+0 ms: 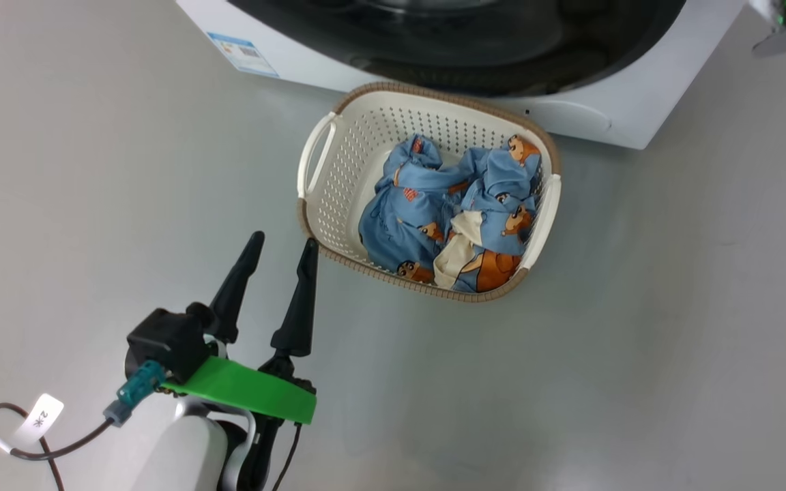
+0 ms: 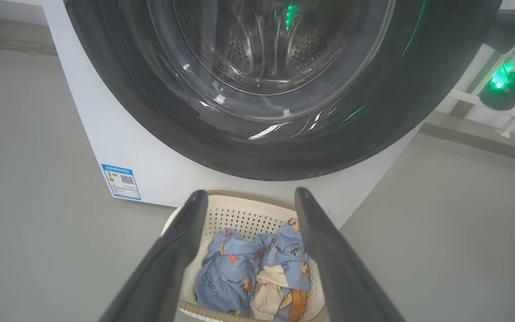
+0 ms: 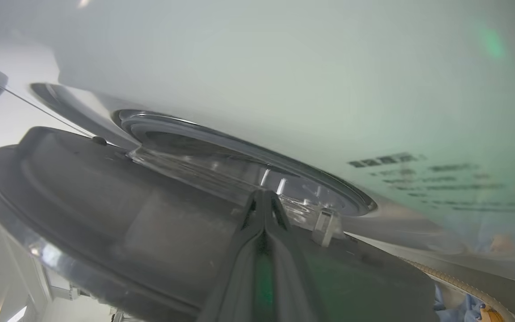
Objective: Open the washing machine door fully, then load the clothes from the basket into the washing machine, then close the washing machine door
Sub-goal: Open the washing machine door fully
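Left end effector gapes over grey floor; right end effector closed beside door.

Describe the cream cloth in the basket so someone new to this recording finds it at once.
Start at the white washing machine at the top of the head view; a cream perforated basket with a brown rim stands on the floor before it. In the basket's near right part lies the cream cloth, the one plain pale piece among light blue clothes printed with orange-brown bears.
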{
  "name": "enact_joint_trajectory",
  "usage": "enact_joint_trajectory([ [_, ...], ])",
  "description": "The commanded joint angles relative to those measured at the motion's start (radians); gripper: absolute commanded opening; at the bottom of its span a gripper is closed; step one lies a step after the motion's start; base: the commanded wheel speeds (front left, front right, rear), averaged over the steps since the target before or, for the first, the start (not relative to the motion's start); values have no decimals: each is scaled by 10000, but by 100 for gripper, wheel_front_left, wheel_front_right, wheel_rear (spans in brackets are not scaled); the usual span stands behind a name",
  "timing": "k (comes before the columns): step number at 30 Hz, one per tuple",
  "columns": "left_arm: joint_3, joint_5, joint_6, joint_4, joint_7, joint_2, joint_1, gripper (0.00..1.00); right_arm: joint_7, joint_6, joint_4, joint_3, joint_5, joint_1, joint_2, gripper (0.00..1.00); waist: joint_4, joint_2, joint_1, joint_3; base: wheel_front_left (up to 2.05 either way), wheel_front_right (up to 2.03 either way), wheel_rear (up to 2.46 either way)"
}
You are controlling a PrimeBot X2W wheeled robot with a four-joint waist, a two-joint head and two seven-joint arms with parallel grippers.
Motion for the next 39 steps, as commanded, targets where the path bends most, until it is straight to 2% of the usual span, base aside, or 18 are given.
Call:
enact_joint_trajectory([
  [1, 304, -54, -16, -230, -65, 191, -29, 100, 204, 29, -420, 245, -24, 311, 384, 0, -66, 0, 0, -135, 0, 0, 0],
  [25, 438, 401, -16, -30, -65, 191, 681, 100, 960, 29, -2666, 1392, 174, 3183, 732, 0, -512, 0, 0, -1684, 0, 0, 0],
  [39, 415, 597, -16, 35, -65, 191, 1238, 100, 1256, 29, -3510, 1918, 331, 4360, 1190, 0, -328, 0, 0, -2509, 0, 0, 0],
])
